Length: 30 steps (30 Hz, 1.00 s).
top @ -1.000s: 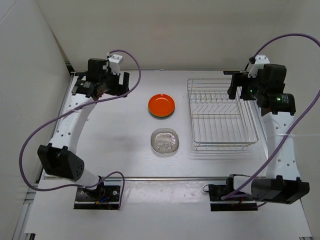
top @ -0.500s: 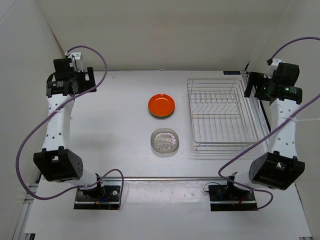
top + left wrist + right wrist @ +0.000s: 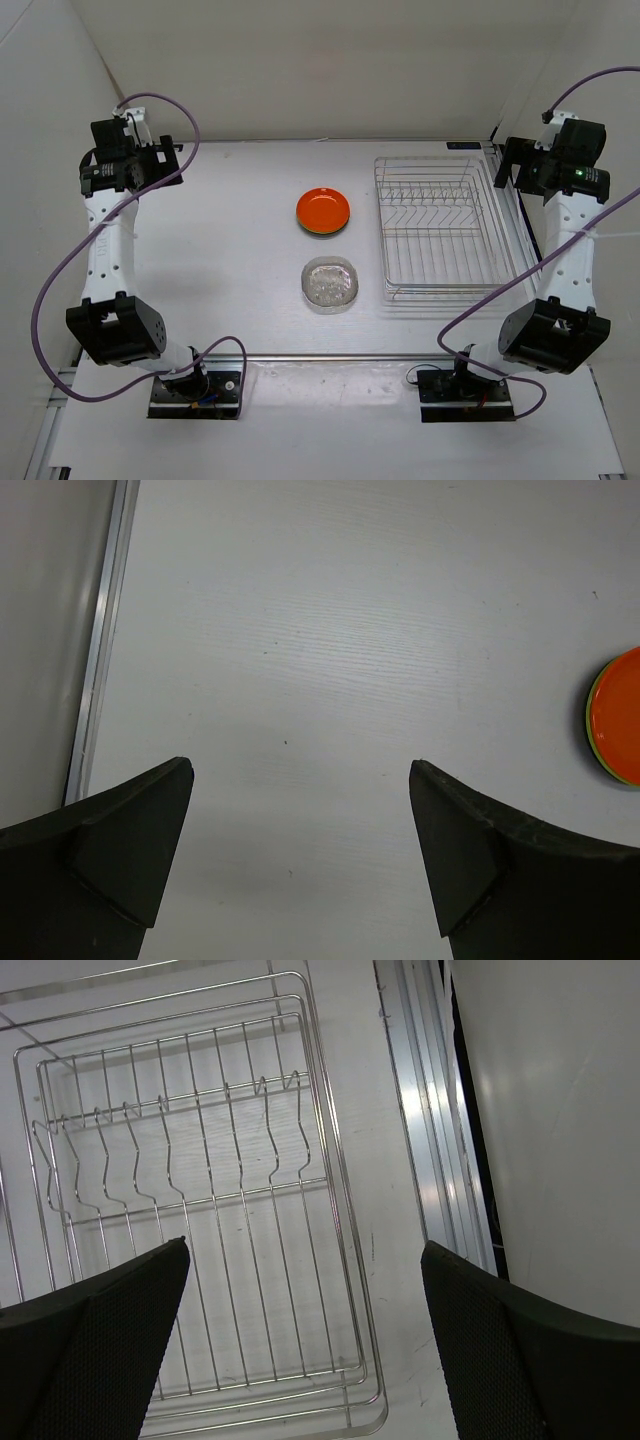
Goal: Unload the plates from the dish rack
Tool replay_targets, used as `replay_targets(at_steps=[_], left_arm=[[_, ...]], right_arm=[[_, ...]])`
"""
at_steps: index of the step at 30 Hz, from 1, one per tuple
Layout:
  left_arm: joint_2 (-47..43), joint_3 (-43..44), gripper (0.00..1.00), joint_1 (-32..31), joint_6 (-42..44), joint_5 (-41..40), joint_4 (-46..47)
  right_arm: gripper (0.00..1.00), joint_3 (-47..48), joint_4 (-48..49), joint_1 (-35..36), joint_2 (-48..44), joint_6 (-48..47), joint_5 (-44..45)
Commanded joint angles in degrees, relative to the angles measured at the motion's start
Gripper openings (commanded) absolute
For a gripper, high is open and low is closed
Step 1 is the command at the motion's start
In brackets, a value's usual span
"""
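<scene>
The silver wire dish rack [image 3: 445, 230] stands at the right of the table with no plate in it; the right wrist view looks down on its bars [image 3: 240, 1195]. An orange plate [image 3: 323, 210] lies at the table's middle, on a yellow-green plate whose rim [image 3: 591, 725] shows in the left wrist view. Clear plates [image 3: 329, 284] lie in front of it. No black plate shows. My left gripper [image 3: 168, 163] is open and empty at the far back left [image 3: 300, 765]. My right gripper [image 3: 505, 166] is open and empty above the rack's back right corner [image 3: 305, 1245].
A metal rail runs along the table's left edge [image 3: 100, 650] and another along its right edge [image 3: 420, 1110]. White walls close in the back and both sides. The purple cables loop beside each arm.
Both arms have swung outward: the left gripper moved from the back left to the far left wall, the right gripper moved from over the rack to the right edge. Plates and rack have not moved.
</scene>
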Motion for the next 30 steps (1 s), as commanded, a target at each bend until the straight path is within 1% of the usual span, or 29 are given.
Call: replay_targets(at_steps=[1,10,30], left_arm=[[-1.52,-0.12,1.00,0.03,-0.60,1.37,0.24],[-1.52,-0.12,1.00,0.03,-1.13,2.95,0.24],[-1.52,-1.17,1.00,0.03,-1.13,3.48,0.24]], right_arm=[[1.00,1.57,1.95,-0.03,-0.50,0.58,0.63],[1.00,1.04,2.48,-0.03,-0.50,1.11,1.15],[1.00,-1.07,3.53,-0.03,-1.64,2.78,0.63]])
